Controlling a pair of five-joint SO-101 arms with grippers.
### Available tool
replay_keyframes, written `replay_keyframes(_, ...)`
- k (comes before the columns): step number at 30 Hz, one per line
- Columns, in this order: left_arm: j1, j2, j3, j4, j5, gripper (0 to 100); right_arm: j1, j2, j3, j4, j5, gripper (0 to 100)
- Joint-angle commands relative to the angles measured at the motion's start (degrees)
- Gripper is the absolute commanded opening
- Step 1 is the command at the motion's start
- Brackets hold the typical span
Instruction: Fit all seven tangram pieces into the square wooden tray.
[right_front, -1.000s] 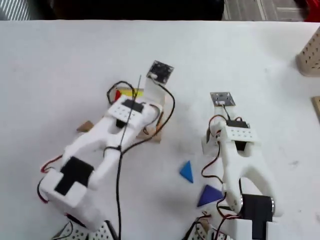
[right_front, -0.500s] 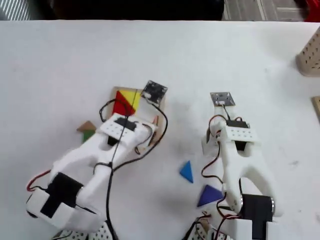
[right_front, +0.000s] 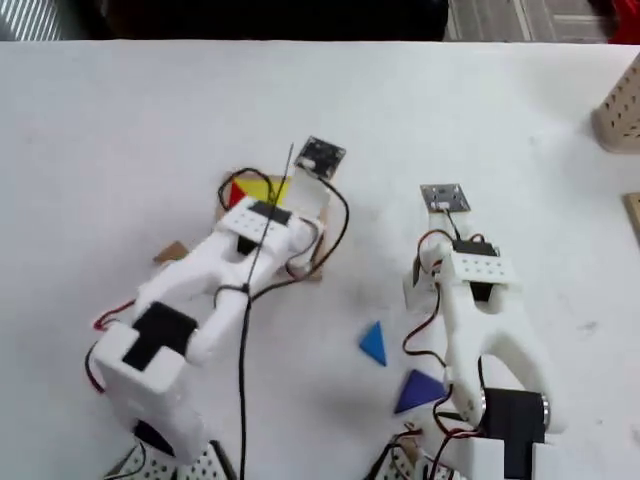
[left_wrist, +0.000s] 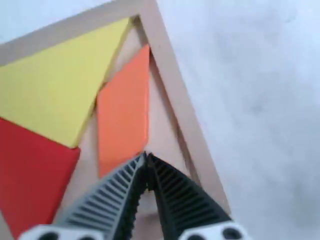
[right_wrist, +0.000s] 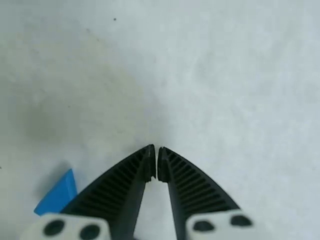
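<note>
Wooden tray (left_wrist: 170, 95) is seen on the white table (right_wrist: 200, 60), with three flat pieces laid inside. A yellow triangle (left_wrist: 55, 85) is tucked towards a corner, a red triangle (left_wrist: 30, 170) is set against its edge, and an orange parallelogram (left_wrist: 125, 115) is laid along the rim. The left gripper (left_wrist: 147, 162) is held tips together at the orange piece's end; contact cannot be told. Over bare table, the right gripper (right_wrist: 155, 162) is pressed closed on nothing, with a blue triangle (right_wrist: 57, 192) just beside it. A darker blue triangle (right_front: 418, 390) is spotted by the right arm's base.
</note>
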Motion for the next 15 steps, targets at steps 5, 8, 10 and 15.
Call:
replay_keyframes(5,-0.2,1.1,-9.0,0.3,0.4,2,-0.3,-2.2,-0.4,-0.7,0.5,2.5)
replay_keyframes(8,-0.4,1.1,-11.0,0.2,0.4,2,-0.3,-2.2,-0.4,-0.7,0.5,2.5)
replay_keyframes(10,-0.5,1.7,-12.6,0.2,0.4,2,-0.3,-2.2,-0.4,-0.7,0.5,2.5)
replay_keyframes(15,-0.6,7.8,-18.5,0.6,0.4,2,-0.3,-2.2,-0.4,-0.7,0.5,2.5)
